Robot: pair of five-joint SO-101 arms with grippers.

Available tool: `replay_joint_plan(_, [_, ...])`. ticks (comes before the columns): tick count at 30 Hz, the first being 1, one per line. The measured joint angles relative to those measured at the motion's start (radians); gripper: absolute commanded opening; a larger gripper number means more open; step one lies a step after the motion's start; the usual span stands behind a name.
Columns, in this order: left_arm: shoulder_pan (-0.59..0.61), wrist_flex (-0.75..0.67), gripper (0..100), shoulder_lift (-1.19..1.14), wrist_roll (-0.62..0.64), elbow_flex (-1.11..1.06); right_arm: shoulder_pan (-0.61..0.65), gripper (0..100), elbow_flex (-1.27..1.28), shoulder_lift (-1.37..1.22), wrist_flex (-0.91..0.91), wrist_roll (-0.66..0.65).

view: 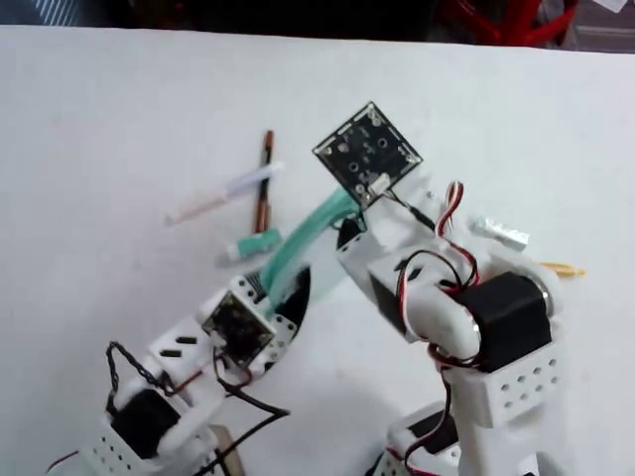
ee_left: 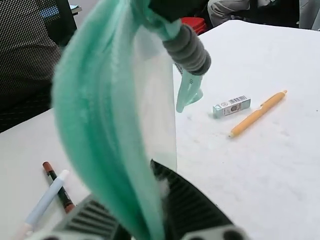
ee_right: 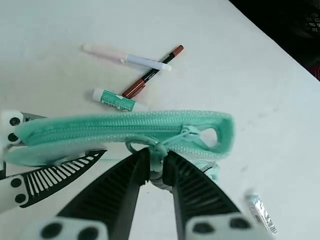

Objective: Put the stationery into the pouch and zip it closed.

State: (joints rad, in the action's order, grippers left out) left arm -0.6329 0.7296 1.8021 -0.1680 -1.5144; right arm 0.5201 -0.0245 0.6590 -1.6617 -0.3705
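White table (view: 119, 109); green pouch (view: 308, 238) lifted mid-table, strung between arms; left end effector (ee_left: 145, 200) clamped on one end, right end effector (ee_right: 155, 161) pinched on zipper pull (ee_right: 150, 147); brown pen (view: 264, 178), white marker (view: 223, 195) loose at pouch's 10 o'clock, orange pen (ee_left: 257, 113) at 3; risk: pull slips from thin pinch, or pouch yanks free of left clamp; pens not yet inside.

Pouch (ee_right: 125, 132): finished in mint green, zip included.
Marker (ee_right: 127, 59): banded in pale pink, lilac and white.
Pen (ee_right: 150, 75): coloured brown, tipped reddish.
Stick (ee_right: 114, 98): labelled green and white.
Second pen (ee_left: 257, 113): coloured orange-yellow.
Small box (ee_left: 231, 106): printed teal and white, barcode stripes black.
Table (view: 119, 119): plain white.
Right gripper (ee_right: 156, 156): moulded black, ribbed.
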Motion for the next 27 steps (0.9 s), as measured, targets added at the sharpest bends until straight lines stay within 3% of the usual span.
replay_joint_plan(6, [0.006, 0.0, 4, 0.0, 0.003, 0.0, 0.011, 1.9, 0.023, 0.0, 0.0, -0.005])
replay_joint_plan(10, [0.008, 0.0, 14, 0.0, 0.008, 0.0, 0.061, 1.9, 0.092, -0.009, -0.006, -0.006])
replay_joint_plan(15, [0.025, 0.0, 20, 0.002, 0.14, 0.0, 0.077, 1.9, 0.109, 0.006, -0.005, -0.006])
replay_joint_plan(20, [0.057, -0.02, 16, 0.002, 0.189, 0.002, 0.078, 1.9, 0.11, 0.006, 0.0, -0.005])
replay_joint_plan(25, [0.06, -0.104, 1, 0.002, 0.189, 0.002, 0.08, 1.9, 0.11, 0.006, 0.0, -0.005])
replay_joint_plan(27, [0.057, -0.133, 3, 0.002, 0.164, 0.002, 0.081, 2.2, 0.112, 0.006, 0.0, -0.005])
